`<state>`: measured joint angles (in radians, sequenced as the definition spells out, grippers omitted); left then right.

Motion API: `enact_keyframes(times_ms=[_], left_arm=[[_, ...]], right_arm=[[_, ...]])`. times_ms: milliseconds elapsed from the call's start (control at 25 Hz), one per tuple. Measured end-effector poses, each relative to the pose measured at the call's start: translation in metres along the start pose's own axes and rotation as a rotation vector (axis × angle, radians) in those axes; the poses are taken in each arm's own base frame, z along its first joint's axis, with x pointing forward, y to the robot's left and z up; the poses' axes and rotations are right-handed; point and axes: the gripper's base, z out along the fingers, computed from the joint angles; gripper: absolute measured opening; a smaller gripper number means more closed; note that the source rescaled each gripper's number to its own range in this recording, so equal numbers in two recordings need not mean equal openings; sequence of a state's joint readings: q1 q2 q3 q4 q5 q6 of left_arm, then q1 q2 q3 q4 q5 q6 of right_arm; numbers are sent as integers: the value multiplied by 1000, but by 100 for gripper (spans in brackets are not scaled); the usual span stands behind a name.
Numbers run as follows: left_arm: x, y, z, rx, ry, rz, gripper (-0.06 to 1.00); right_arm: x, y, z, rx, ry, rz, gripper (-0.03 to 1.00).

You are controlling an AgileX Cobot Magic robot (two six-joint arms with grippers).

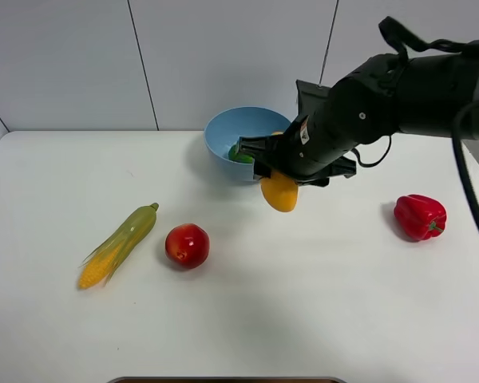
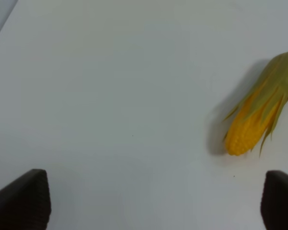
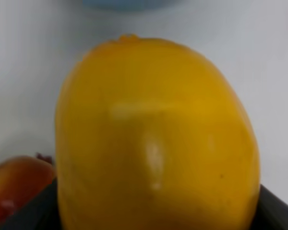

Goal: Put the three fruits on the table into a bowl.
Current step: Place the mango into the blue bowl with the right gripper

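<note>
My right gripper (image 1: 281,177) is shut on the yellow-orange mango (image 1: 280,193) and holds it in the air just in front of the light-blue bowl (image 1: 223,136). The mango fills the right wrist view (image 3: 153,139). The green lime (image 1: 239,154) lies inside the bowl, partly hidden by the arm. The red apple (image 1: 187,244) sits on the white table (image 1: 319,311), left of centre; its edge shows in the right wrist view (image 3: 14,187). My left gripper (image 2: 153,211) is open over bare table, its dark fingertips (image 2: 24,199) apart. It is out of the exterior view.
A green-husked corn cob (image 1: 118,244) lies left of the apple and shows in the left wrist view (image 2: 259,115). A red bell pepper (image 1: 419,216) sits at the right. The black right arm (image 1: 399,88) reaches in from the upper right.
</note>
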<state>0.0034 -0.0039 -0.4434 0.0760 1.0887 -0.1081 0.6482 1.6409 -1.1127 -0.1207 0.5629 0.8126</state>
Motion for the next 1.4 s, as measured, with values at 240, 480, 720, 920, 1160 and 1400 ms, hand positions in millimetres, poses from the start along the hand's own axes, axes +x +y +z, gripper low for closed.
enact_keyframes(times_ms=[240, 480, 720, 920, 1160, 1400], left_arm=[[0, 0, 0, 0, 0, -1, 70], [0, 0, 0, 0, 0, -1, 70], [0, 0, 0, 0, 0, -1, 70], [0, 0, 0, 0, 0, 0, 71], [0, 0, 0, 0, 0, -1, 71], [0, 0, 0, 0, 0, -1, 70]], right_arm=[[-14, 5, -22, -79, -138, -51, 0], [-34, -5, -23, -106, -259, -81, 0], [-61, -19, -24, -135, -388, -101, 0], [-89, -9, -9, -120, -435, -192, 0], [-111, 3, 28, -96, -435, -282, 0], [-113, 4, 84, -80, -385, -308, 0]])
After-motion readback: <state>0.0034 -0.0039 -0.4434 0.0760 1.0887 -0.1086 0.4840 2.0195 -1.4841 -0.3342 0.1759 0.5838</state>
